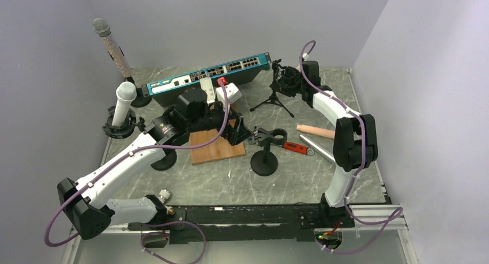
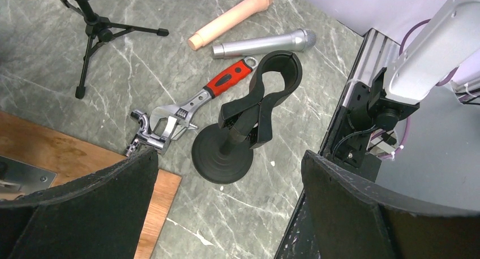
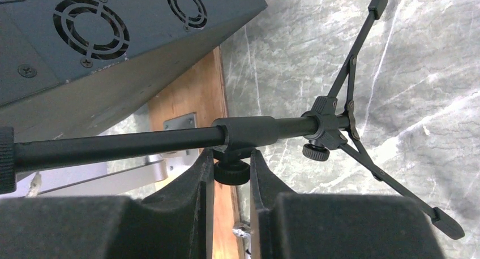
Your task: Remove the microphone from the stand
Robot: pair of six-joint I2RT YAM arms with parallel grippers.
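Your right gripper (image 3: 232,157) is at the black tripod stand (image 1: 275,95), on the far side of the grey-green marbled table (image 1: 288,177). Your left gripper (image 2: 229,160) hangs spread wide and empty over the black round-based clip stand (image 2: 249,123), whose clip is empty too. The silver microphone (image 2: 263,44) lies loose on the table just beyond that clip. The small black knob (image 3: 232,172) under the tripod's tube looks pinched between the right fingers. Turn it squarely, since a sideways pull could tip the legs.

Soft, even light leaves faint shadows on the table (image 1: 300,177); the 2 wrist views blur their near fingers (image 2: 85,214), perhaps from defocus.
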